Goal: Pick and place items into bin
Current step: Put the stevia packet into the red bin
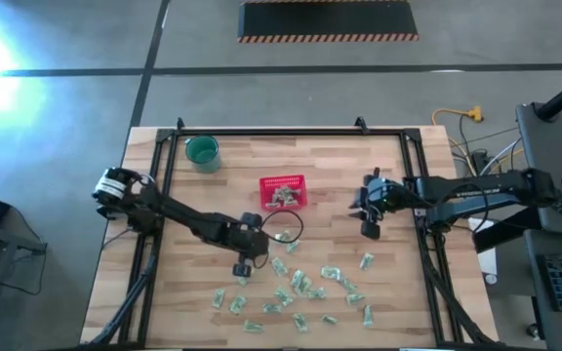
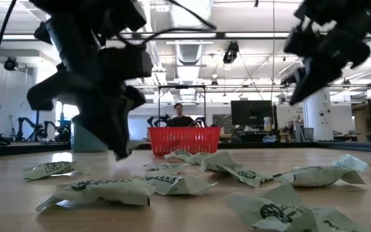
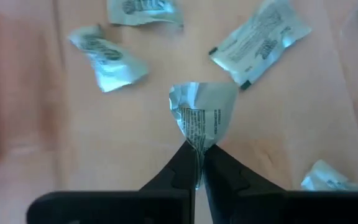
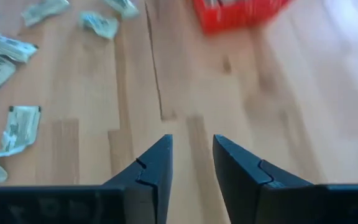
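Note:
Several small pale green-and-white packets [image 1: 301, 288] lie scattered flat on the near half of the wooden table. The red mesh basket [image 1: 283, 181] stands at the table's middle with a few packets [image 1: 283, 198] inside. My left gripper [image 1: 241, 268] is at the left edge of the scatter, near-left of the basket, and is shut on one packet [image 3: 202, 112]. My right gripper [image 1: 370, 232] hangs open to the right of the basket. It is raised above bare wood [image 4: 192, 152] and holds nothing. My left gripper pinches one packet by a crumpled end [image 3: 197, 144] between its two fingertips [image 3: 180, 163]. The rest of the packet fans out beyond the tips. It looks lifted off the wood; the low view shows only a pale scrap at the gripper's tip [image 2: 131, 149].
A round teal cup [image 1: 202, 151] stands near the far left corner. Black frame rails [image 1: 167, 166] run along the table's left, right and far sides. Bare wood lies between the basket and the packets. A person [image 2: 180, 116] sits beyond the table's far edge.

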You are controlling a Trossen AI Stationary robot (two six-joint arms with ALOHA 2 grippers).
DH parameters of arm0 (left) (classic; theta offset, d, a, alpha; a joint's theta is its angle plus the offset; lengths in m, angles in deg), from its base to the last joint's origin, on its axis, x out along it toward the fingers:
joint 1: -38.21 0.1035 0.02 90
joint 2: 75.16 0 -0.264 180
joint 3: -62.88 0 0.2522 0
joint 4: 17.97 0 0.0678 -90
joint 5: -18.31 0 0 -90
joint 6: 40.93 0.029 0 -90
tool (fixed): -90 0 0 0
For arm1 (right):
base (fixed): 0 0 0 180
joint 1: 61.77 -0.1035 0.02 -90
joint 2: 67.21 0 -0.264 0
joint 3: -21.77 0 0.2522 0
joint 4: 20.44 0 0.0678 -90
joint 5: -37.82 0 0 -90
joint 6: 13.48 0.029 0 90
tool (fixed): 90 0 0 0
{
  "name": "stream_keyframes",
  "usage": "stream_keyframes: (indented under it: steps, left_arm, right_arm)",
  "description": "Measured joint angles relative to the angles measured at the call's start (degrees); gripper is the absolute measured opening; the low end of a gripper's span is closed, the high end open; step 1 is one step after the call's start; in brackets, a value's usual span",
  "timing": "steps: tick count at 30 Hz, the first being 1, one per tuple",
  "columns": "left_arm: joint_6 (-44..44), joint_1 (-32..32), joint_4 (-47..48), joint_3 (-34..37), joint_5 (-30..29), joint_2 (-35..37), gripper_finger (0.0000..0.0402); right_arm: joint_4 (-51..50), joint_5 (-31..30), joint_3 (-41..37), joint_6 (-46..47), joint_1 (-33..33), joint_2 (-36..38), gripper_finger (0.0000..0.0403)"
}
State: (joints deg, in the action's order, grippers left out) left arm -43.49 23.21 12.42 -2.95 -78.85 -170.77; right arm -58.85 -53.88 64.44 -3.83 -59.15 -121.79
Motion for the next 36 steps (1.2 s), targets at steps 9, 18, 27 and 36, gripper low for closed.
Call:
stream_keyframes:
  steps: [9,18,27,36]
  left_arm:
    - [9.9,-0.4,0.9,-0.5,-24.7,2.7,0.0004]
    - [23.2,1.4,-8.4,0.8,-38.4,2.8,0.0004]
    - [31.6,9.3,-13.7,1.5,-35.1,2.8,0.0004]
    - [30.3,18.3,-13.6,1.8,-24.3,2.8,0.0004]
  right_arm:
    - [6.9,1.3,-9.4,16.5,-0.1,0.5,0.0098]
    - [24.0,2.7,-12.1,23.0,-2.9,-4.4,0.01]
    - [30.2,1.2,-8.2,24.9,-8.6,-15.7,0.0094]
    - [27.5,1.7,1.1,23.0,-12.2,-26.8,0.0095]
